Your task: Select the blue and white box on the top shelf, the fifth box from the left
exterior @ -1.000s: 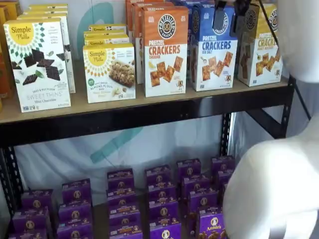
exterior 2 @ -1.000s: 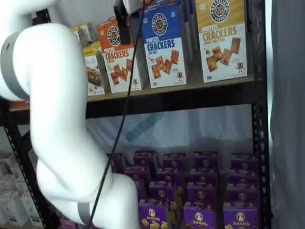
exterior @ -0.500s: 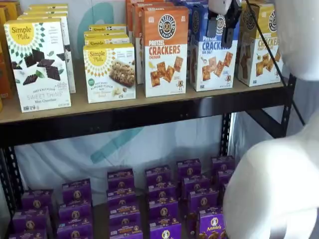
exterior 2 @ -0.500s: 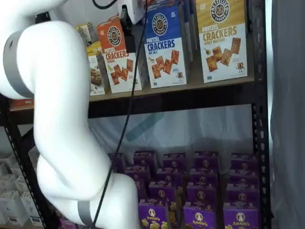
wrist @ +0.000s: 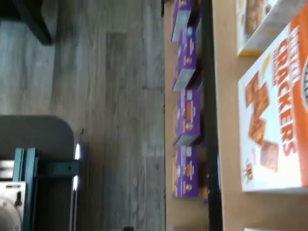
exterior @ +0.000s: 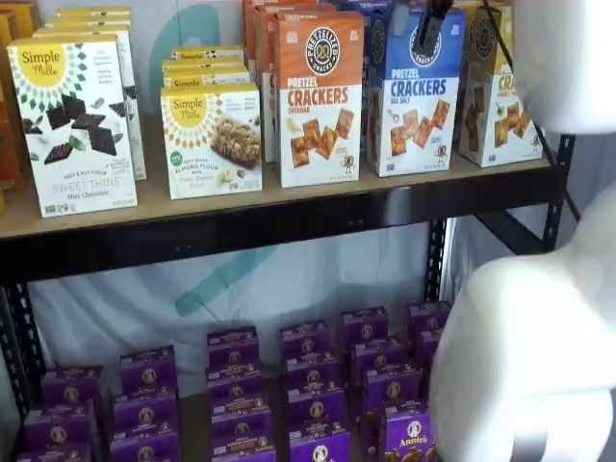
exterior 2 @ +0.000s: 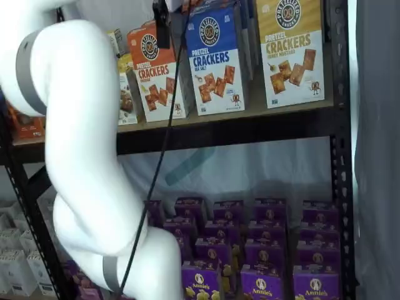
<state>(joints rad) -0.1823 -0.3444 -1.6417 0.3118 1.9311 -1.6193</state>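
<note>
The blue and white box [exterior: 416, 96] stands upright on the top shelf [exterior: 152, 195], between an orange-topped Cheddar carton [exterior: 319, 98] and a yellow-topped carton [exterior: 500, 91]. It shows in both shelf views [exterior 2: 215, 59]. My gripper [exterior: 429, 21] hangs from the view's top edge in front of the blue upper part of this box; only black finger parts show. In a shelf view the gripper [exterior 2: 162, 26] shows as one black finger with a cable beside it, left of the blue box. No box is held. The wrist view shows the orange carton [wrist: 276, 106], not the blue box.
Simple Mills cartons [exterior: 72, 125] stand on the shelf's left part. Small purple boxes [exterior: 313, 380] fill the lower level. The white arm [exterior 2: 81, 156] covers the left of one shelf view, and its links cover the right of the other. The wrist view shows wood floor [wrist: 106, 96].
The gripper, which hung lower over the blue box's front half a second ago, has risen; only its finger parts now show at the top edge. The boxes have not moved.
</note>
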